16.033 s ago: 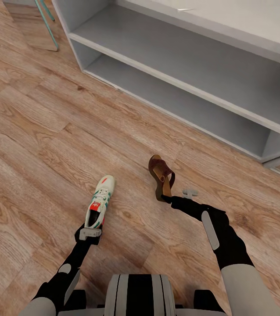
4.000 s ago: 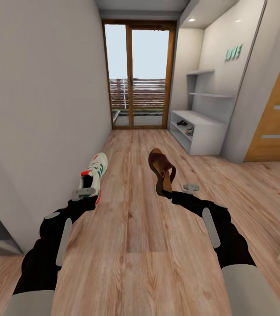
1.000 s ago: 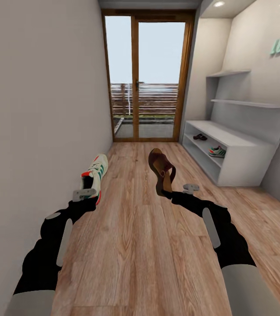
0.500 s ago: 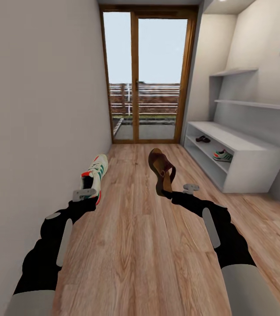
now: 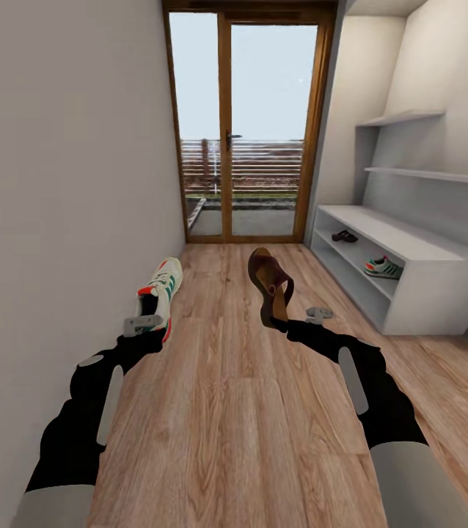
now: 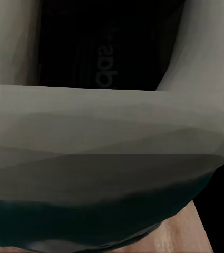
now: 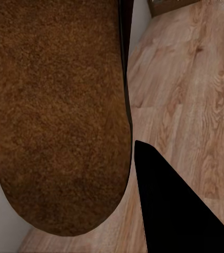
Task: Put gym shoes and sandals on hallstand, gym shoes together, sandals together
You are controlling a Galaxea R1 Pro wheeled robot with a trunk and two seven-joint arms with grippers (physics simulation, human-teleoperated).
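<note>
Left gripper clamped shut on a sneaker by its heel, toe pointing ahead, held above the floor close to the left wall. Right gripper closed on a sandal at its heel end, footbed facing the wrist camera, carried mid-corridor in front of the glass door. Ahead on the right, the rack with a second sneaker and a second sandal well apart on its upper open shelf.

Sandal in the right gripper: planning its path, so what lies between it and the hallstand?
In the head view, only bare corridor floor lies between the held sandal and the hallstand, whose upper open shelf holds a gym shoe and another sandal.
</note>
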